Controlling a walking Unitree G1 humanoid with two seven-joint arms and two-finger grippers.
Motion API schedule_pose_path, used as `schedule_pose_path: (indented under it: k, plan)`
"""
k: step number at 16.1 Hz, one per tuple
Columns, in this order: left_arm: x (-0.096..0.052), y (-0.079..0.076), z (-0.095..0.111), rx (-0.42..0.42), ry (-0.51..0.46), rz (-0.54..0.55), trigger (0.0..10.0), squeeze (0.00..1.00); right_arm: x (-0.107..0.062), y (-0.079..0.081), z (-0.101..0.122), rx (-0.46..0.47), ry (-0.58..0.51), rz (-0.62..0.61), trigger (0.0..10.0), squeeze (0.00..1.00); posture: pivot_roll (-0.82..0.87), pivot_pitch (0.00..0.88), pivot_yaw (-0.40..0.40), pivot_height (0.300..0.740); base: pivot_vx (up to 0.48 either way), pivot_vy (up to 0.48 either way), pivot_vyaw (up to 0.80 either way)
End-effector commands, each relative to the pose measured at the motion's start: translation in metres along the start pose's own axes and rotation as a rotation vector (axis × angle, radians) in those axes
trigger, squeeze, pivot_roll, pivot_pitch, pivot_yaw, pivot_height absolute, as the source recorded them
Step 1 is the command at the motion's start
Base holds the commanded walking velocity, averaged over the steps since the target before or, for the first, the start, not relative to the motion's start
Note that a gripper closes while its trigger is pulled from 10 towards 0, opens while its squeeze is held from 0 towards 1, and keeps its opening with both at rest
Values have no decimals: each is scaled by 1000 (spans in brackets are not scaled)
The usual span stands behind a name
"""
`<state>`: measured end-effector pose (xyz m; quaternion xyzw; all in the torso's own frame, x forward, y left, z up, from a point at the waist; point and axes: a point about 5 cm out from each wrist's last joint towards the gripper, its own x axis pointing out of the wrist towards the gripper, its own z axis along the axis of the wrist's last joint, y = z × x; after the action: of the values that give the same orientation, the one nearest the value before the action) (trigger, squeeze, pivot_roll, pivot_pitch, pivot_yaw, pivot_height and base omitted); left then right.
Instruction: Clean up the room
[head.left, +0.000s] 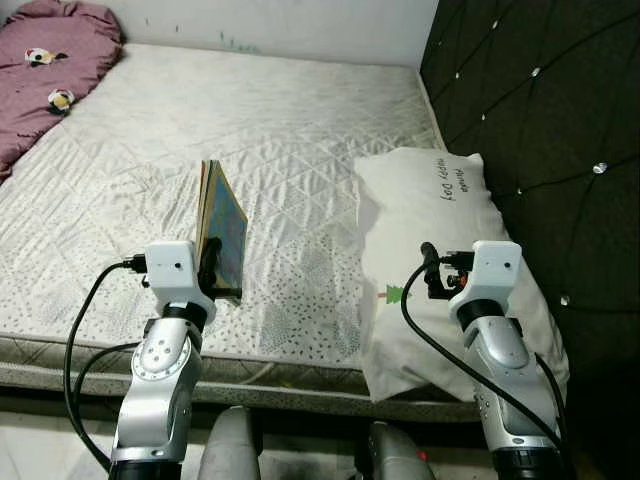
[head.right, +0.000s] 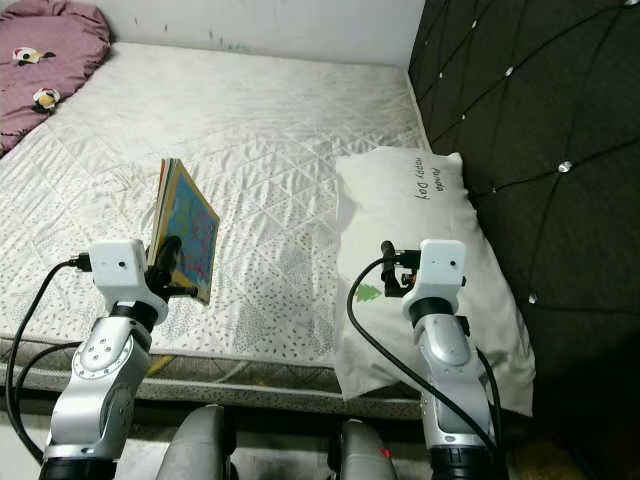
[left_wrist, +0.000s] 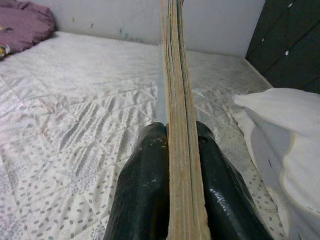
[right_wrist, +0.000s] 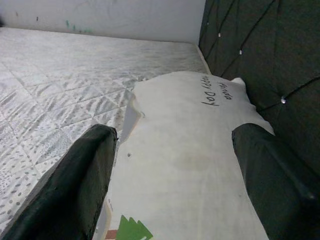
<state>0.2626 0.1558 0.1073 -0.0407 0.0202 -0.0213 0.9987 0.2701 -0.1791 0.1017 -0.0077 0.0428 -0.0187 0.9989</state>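
A thin picture book (head.left: 222, 230) with a blue cover stands upright above the near edge of the bed, and my left gripper (head.left: 211, 262) is shut on its near side edge. In the left wrist view the book's page edges (left_wrist: 176, 100) run straight up between the two black fingers (left_wrist: 145, 195). My right gripper (head.left: 432, 270) hangs open over the white pillow (head.left: 440, 230), with nothing between its fingers (right_wrist: 75, 185). The pillow (right_wrist: 190, 150) bears the words "Panda Happy Day" and lies against the headboard.
A white quilted mattress (head.left: 250, 120) spreads ahead. A purple blanket with small plush toys (head.left: 45, 70) lies bunched at its far left corner. A dark tufted headboard (head.left: 540, 110) walls off the right side. The mattress front edge (head.left: 250, 375) is just before my arms.
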Motion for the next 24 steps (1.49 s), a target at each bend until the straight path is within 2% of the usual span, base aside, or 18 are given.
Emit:
schedule_pose_path:
  k: [1, 5, 6, 9, 15, 24]
  plan:
    - [3, -3, 8, 8, -39, -3, 10000, 0, -1, -3, 1, 2, 5, -7, 10000, 0, -15, 0, -39, 627, 0, 0, 0]
    - [3, -1, 9, 12, -43, 25, 10000, 0, -1, -4, 1, 1, 6, -5, 10000, 0, -16, 0, -41, 582, 0, 0, 0]
    - [4, 0, 9, -22, -39, 34, 10000, 0, -1, -4, 1, -1, 6, -4, 10000, 0, -15, 0, -44, 582, 0, 0, 0]
    - [7, 4, 12, -47, -47, 59, 10000, 0, 0, -4, 1, -2, 12, -1, 10000, 0, -17, 0, -46, 582, 0, 0, 0]
    - [12, 7, 15, -53, -64, 52, 10000, 0, 0, -1, 0, -3, 18, 15, 10000, 0, -16, 0, -45, 582, 0, 0, 0]
    - [18, 8, 17, -74, -69, 53, 10000, 0, 1, 0, 2, 6, 13, 37, 10000, 0, -25, 0, -45, 582, 304, 0, 0]
